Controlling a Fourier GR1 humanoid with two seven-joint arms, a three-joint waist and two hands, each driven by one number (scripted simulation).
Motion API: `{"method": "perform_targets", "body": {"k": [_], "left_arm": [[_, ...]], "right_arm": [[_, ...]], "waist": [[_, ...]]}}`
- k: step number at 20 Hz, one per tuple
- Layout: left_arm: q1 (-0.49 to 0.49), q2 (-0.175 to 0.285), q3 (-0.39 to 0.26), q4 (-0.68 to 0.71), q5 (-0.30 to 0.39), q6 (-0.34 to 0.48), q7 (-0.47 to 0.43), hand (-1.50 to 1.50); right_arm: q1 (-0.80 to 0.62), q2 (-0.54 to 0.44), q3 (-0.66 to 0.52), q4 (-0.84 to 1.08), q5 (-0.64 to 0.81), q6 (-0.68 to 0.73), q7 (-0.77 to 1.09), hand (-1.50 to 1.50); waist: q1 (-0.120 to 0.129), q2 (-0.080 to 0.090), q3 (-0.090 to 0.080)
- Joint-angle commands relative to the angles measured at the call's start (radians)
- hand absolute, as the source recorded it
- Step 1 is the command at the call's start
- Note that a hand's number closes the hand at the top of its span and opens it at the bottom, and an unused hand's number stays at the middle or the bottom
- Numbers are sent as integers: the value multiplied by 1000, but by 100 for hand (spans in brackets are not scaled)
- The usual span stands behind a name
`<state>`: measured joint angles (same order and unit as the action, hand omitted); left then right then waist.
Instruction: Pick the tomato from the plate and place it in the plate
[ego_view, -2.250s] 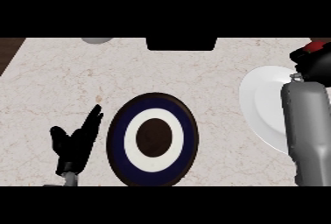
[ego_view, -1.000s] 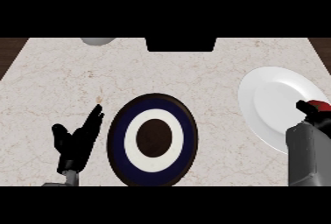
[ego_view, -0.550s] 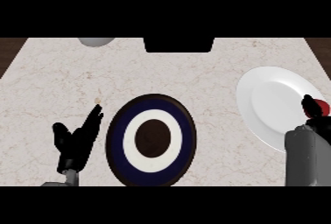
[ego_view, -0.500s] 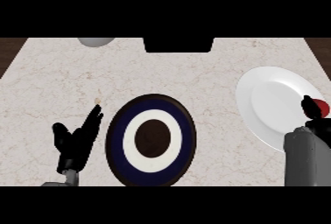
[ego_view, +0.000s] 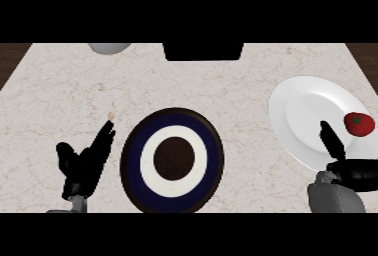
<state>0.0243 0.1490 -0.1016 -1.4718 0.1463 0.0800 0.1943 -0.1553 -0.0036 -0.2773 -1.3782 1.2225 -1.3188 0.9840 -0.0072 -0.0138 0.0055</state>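
Tomato (ego_view: 359, 123) sits on white plate (ego_view: 303, 115), right of frame | right hand (ego_view: 347, 162) just below-left of it, fingers straight, holding nothing | left hand (ego_view: 83, 162) resting lower left, fingers straight | you'd centre fingers around tomato before curling; dark ringed plate (ego_view: 173, 160) lies at centre.
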Motion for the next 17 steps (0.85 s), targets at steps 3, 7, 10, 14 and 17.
{"method": "perform_targets", "body": {"k": [3, 7, 10, 14, 17], "left_arm": [[5, -23, -5, 29, -9, 16, 24, 0], [35, -38, -47, -9, -55, 45, 37, 0], [-9, -29, -11, 13, -22, 25, 51, 0], [17, -13, 0, 51, -10, -22, -4, 0], [47, 3, 11, 20, 1, -33, -3, 0]], "right_arm": [[175, 3, 225, -159, 85, -71, 175, -150], [278, 4, 305, -221, 194, -17, 288, -150], [344, 4, 369, -257, 282, -42, 392, -150], [318, 4, 381, -211, 355, -14, 469, -150], [291, 4, 384, -219, 373, 9, 499, -150]], "waist": [[-1, 10, -7], [-1, 10, -7], [-7, 12, -7], [-3, 15, -7], [2, 14, -7]]}}
